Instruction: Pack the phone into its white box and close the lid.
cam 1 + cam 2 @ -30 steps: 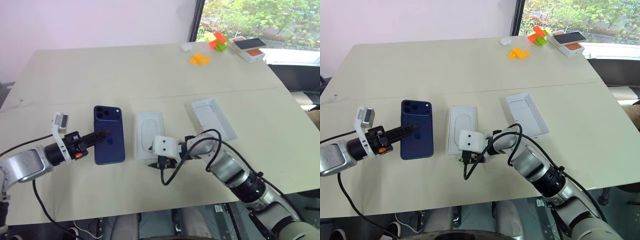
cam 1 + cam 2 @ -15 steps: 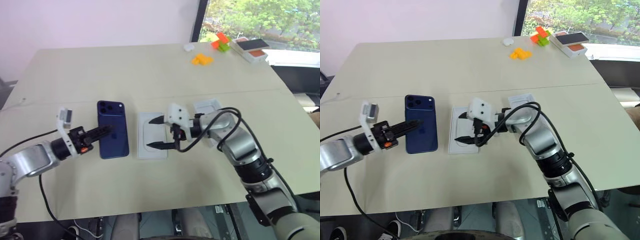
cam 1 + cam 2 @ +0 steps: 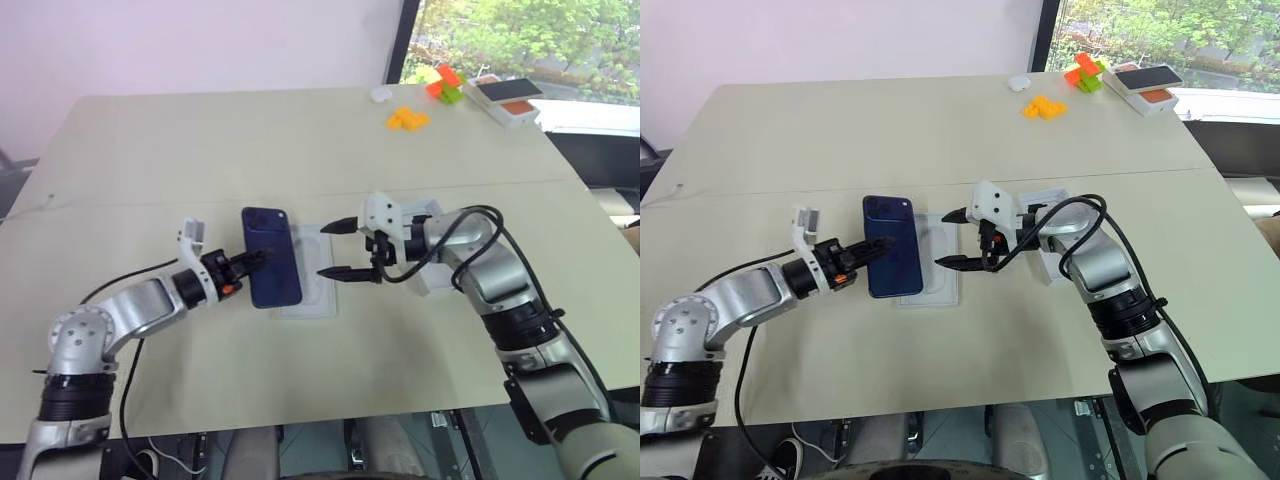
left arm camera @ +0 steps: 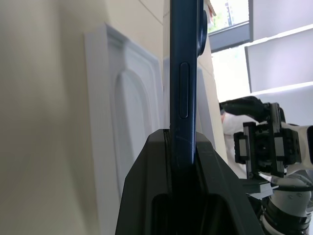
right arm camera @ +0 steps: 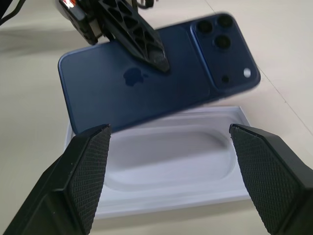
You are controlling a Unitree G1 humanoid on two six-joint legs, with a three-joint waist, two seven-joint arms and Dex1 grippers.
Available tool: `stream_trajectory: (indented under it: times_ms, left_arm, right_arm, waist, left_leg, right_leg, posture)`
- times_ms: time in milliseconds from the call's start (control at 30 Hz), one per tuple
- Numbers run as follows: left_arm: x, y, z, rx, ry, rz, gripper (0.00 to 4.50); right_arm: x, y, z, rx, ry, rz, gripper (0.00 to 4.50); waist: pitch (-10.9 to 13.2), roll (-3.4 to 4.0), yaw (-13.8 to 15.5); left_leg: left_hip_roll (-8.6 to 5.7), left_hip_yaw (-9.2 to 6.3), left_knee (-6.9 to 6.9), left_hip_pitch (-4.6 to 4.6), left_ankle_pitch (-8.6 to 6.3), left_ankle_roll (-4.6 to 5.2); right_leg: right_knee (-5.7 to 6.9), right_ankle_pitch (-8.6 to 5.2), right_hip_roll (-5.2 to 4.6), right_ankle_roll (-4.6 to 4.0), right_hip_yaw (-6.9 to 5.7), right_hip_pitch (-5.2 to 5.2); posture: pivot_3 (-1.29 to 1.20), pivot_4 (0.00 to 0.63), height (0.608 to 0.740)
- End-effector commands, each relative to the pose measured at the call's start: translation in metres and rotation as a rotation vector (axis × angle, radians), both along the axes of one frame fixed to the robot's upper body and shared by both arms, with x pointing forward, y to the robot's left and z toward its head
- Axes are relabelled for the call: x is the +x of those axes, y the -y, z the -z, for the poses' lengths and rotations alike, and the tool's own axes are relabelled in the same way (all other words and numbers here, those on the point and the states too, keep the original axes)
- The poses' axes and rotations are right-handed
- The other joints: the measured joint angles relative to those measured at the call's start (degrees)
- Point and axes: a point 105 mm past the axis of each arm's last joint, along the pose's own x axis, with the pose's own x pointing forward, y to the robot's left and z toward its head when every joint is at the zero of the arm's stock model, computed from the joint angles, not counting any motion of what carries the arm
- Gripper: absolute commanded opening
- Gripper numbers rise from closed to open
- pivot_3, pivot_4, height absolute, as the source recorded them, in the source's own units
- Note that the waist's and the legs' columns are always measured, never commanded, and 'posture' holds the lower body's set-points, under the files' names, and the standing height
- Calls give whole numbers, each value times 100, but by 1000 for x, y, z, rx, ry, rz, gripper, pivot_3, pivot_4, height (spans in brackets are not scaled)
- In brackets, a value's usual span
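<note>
The left gripper (image 3: 252, 262) is clamped on the phone (image 3: 271, 270), holding it back-side up above the left part of the white box (image 3: 318, 290) on the table (image 3: 300, 140). The right gripper (image 3: 336, 250) hovers just beside the box with its fingers spread wide and empty; the lid (image 3: 1048, 262) lies partly hidden behind it

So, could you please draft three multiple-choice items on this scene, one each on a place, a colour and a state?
1. Where is the phone?
A. Partly over the white box
B. By the orange blocks
C. Under the lid

2. What colour is the phone?
A. Red
B. Navy blue
C. Silver

3. How is the right tool set?
A. Shut on the lid
B. Shut on the phone
C. Open, holding nothing

Answers:
A, it overlaps the tray's edge.
B, its back is dark blue.
C, its fingers stand apart over the tray, while the left tool grips the phone.
</note>
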Motion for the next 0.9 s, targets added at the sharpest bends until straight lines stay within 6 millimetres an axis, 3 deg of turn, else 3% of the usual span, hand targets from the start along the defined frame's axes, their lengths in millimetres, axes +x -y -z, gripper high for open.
stream_trajectory:
  times_ms: [33,100,133,467,600,900]
  left_arm:
    - [3,13,-9,-27,39,20,0]
    - [6,15,-8,-22,37,20,0]
    - [7,16,-7,-27,28,19,0]
    - [12,24,2,-41,-5,34,0]
    - [14,26,17,8,-57,32,0]
    - [10,33,29,117,-57,104,0]
  right_arm:
    - [0,6,-7,25,24,-5,4045]
    - [1,9,-9,42,12,-1,4045]
    - [0,10,-8,45,1,-3,4285]
    - [-3,12,-2,14,34,-9,4285]
    - [-3,16,0,3,44,-8,4285]
    - [-3,13,1,0,60,0,4285]
  waist:
    - [0,0,9]
    - [0,0,14]
    - [0,0,14]
    - [0,0,11]
    - [0,0,15]
    - [0,0,14]
  left_leg:
    - [0,0,2,0,0,0]
    - [-1,0,6,0,0,0]
    - [-1,0,8,0,0,-1]
    - [-2,0,11,0,12,-21]
    - [-2,1,14,0,13,-22]
    - [-2,2,20,3,13,-22]
  right_leg:
    - [0,0,0,1,0,1]
    - [0,2,1,3,-2,6]
    - [0,2,1,4,-2,7]
    - [0,3,3,6,-3,10]
    - [0,4,4,7,-5,12]
    - [0,4,5,8,-8,21]
  posture:
    - [0,150,740]
    - [0,150,740]
    - [0,150,740]
    - [0,150,740]
    - [0,150,740]
    - [0,150,740]
